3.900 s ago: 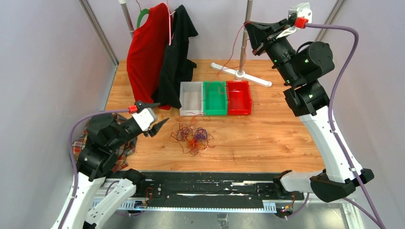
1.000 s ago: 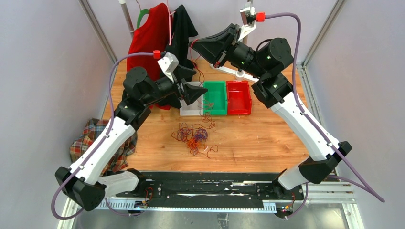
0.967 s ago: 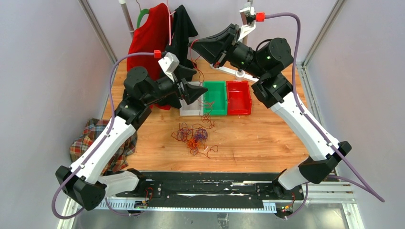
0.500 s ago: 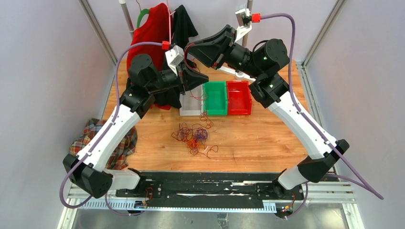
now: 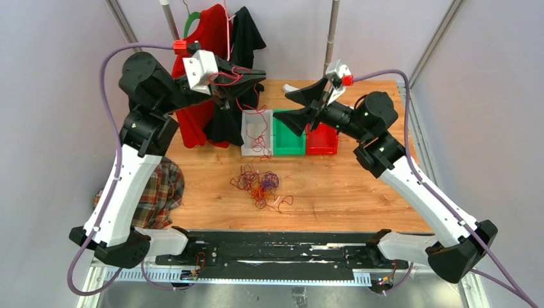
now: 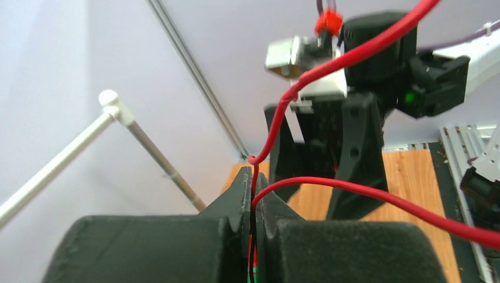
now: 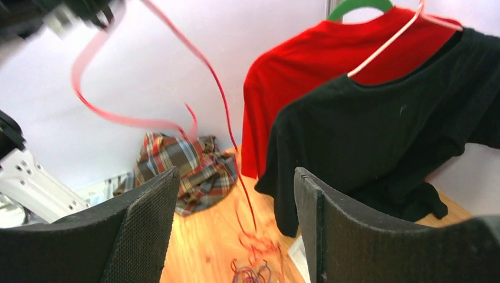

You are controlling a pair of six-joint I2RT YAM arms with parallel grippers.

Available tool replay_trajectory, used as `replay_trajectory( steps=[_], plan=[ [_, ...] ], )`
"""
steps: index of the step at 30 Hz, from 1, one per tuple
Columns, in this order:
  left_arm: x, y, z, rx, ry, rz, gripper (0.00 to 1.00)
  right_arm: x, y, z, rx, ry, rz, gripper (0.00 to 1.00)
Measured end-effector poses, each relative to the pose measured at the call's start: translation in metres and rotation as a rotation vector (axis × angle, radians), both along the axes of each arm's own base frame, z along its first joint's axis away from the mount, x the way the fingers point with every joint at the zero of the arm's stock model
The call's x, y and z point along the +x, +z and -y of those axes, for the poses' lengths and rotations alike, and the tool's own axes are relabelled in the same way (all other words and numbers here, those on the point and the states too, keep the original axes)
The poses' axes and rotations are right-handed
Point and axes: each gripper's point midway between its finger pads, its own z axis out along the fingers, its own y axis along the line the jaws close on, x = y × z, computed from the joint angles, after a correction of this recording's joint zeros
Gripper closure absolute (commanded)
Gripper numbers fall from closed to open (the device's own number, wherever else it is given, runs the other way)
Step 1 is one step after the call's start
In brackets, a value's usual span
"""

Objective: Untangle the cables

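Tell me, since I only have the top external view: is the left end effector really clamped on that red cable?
Observer: Yes. The left wrist view shows the left end effector shut, the red cable pinched between its fingertips.
Operator: And the right one?
Observer: The right end effector is open in the right wrist view, fingers wide apart, holding nothing.
Operator: Is the cable near it?
Observer: It hangs ahead of those fingers, touching neither.
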Motion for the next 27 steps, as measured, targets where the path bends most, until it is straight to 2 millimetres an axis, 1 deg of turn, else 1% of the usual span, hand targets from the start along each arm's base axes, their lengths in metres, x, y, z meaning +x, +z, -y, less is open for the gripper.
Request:
replay_trajectory(
  steps=[2,5,10,14,16,18,23,25,27],
  plan=[
    [-0.008,0.015,-0.004,-0.01,-0.004,0.044,1.0,0.0,-0.016,0.0,-0.029,0.0,0.012,0.29],
    [-0.014,0.022,-0.005,-0.013,-0.008,0.065,1.0,0.006,-0.037,-0.007,-0.055,0.017,0.013,0.28],
    [-0.013,0.018,-0.002,-0.001,-0.013,0.045,1.0,0.02,-0.061,-0.034,-0.069,0.066,0.005,0.28],
    [-0.012,0.017,-0.002,0.006,-0.011,0.037,1.0,0.02,-0.082,-0.063,-0.078,0.129,-0.012,0.29],
    [-0.013,0.021,-0.003,0.003,-0.007,0.044,1.0,0.019,-0.088,-0.074,-0.07,0.159,-0.015,0.38],
    [-0.015,0.025,-0.004,-0.001,-0.004,0.057,1.0,0.015,-0.09,-0.081,-0.058,0.181,-0.018,0.49],
    [-0.019,0.035,-0.007,-0.014,0.001,0.084,1.0,0.018,-0.096,-0.088,-0.029,0.188,-0.037,0.63],
    [-0.02,0.038,-0.008,-0.019,0.004,0.093,1.0,0.021,-0.107,-0.091,-0.027,0.184,-0.059,0.68],
    [-0.022,0.045,-0.01,-0.031,0.011,0.11,1.0,0.026,-0.127,-0.094,-0.033,0.18,-0.107,0.71]
  ],
)
